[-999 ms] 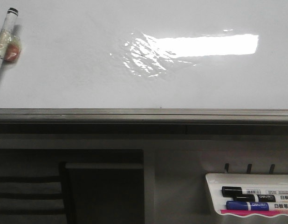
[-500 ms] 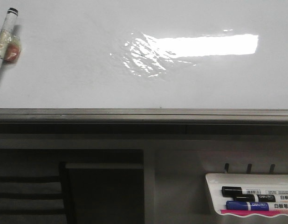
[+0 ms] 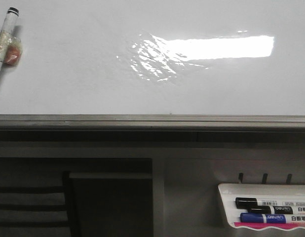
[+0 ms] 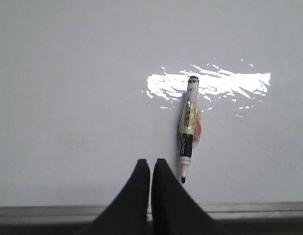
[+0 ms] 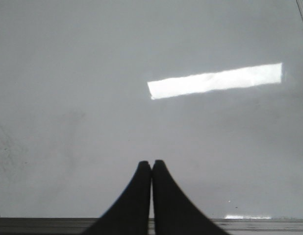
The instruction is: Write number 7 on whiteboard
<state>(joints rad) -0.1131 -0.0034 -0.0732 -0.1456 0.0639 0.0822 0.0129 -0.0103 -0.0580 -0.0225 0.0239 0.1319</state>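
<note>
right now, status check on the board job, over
Left gripper and right gripper shut, empty. Marker lies uncapped on whiteboard, ungrasped. No clear 7. Nothing blocking.

You are looking at a whiteboard (image 3: 68, 74) that is showing a smooth, glossy white face, throwing back a bright rectangular reflection (image 3: 216, 48). Its edge rail (image 3: 152, 121) is reading as dull grey brushed metal. The marker (image 4: 188, 128) lying on the board is looking like plastic wrapped in crinkled clear tape, with a lumpy reddish wad stuck to it. The marker tray (image 3: 224, 205) is appearing as white moulded plastic. Both end effectors, left (image 4: 150, 169) and right (image 5: 151, 169), are showing matt black fingers, pressed together.
</note>
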